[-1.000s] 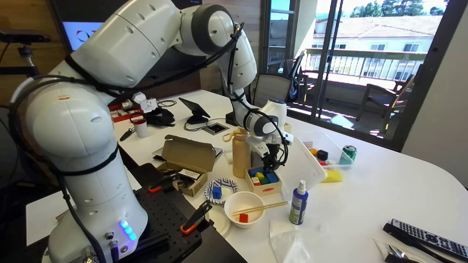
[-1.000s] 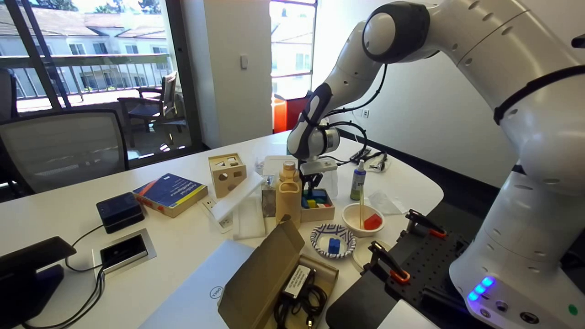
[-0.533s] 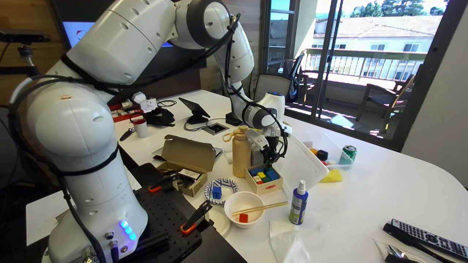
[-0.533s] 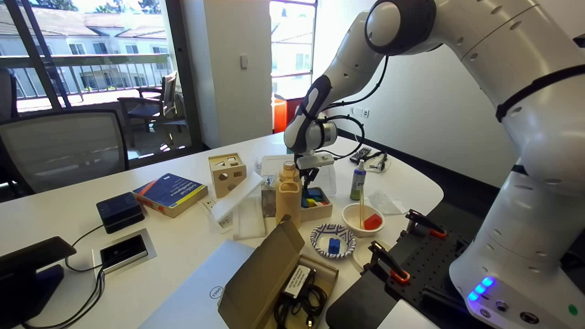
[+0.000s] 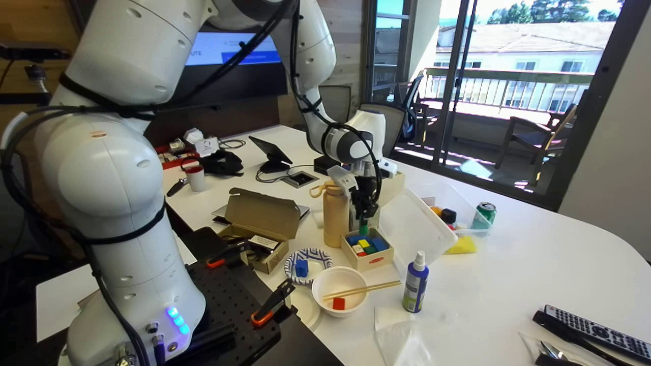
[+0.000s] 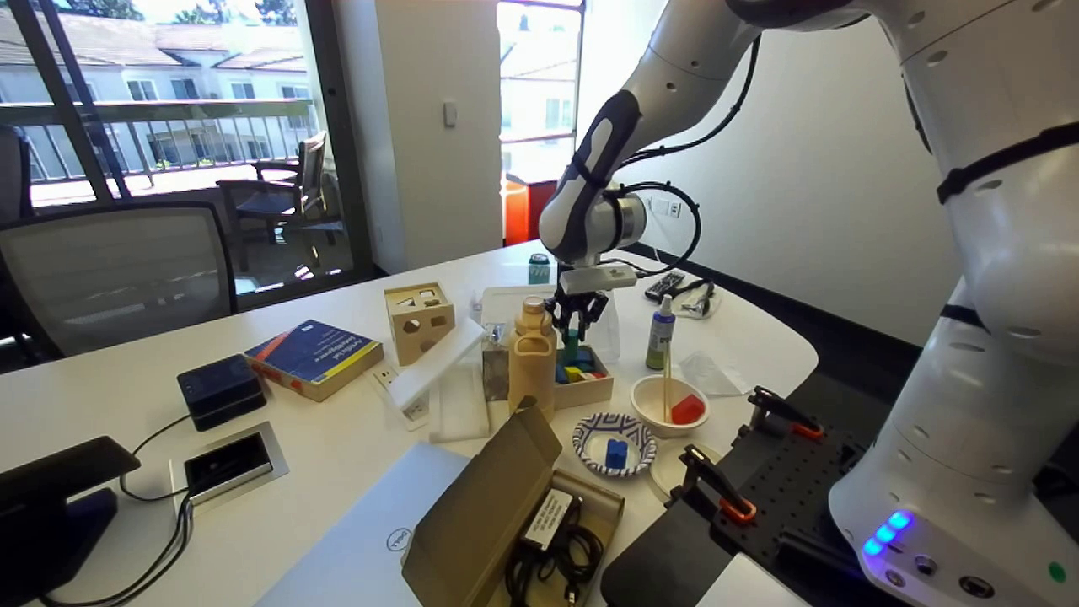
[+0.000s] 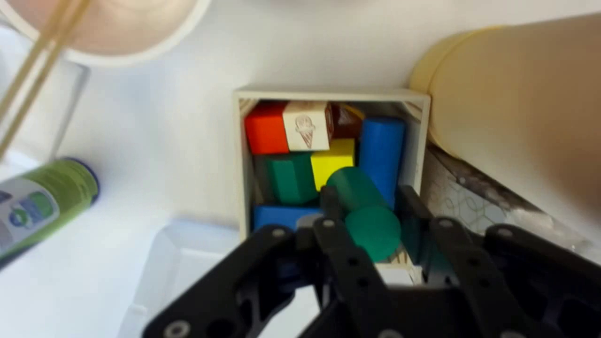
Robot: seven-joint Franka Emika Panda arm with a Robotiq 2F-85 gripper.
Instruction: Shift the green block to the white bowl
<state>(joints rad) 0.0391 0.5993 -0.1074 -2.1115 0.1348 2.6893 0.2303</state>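
Note:
My gripper (image 5: 364, 216) is shut on a green block (image 7: 373, 234), a dark green cylinder standing between the fingers. The gripper and the green block are just above the small wooden box (image 5: 370, 262) in both exterior views; the green block also shows in an exterior view (image 6: 571, 346). Another green block (image 7: 291, 178), flat-sided, lies in the box. The white bowl (image 5: 335, 277) stands beside the box, toward the robot base. It holds a red block (image 5: 338, 303), and chopsticks (image 5: 363, 290) lie across it. Its rim (image 7: 141, 57) shows at the wrist view's top left.
A tan bottle (image 5: 335, 218) stands close beside the box and gripper. A spray bottle (image 5: 416, 284) stands near the bowl. A patterned plate (image 6: 594, 421) with a blue block (image 6: 616, 453) sits by the bowl. A plastic lid (image 5: 417, 229) leans behind the box.
My gripper has risen out of the wooden box and shifted slightly toward the tan bottle in an exterior view. The green block now shows lifted between its fingers.

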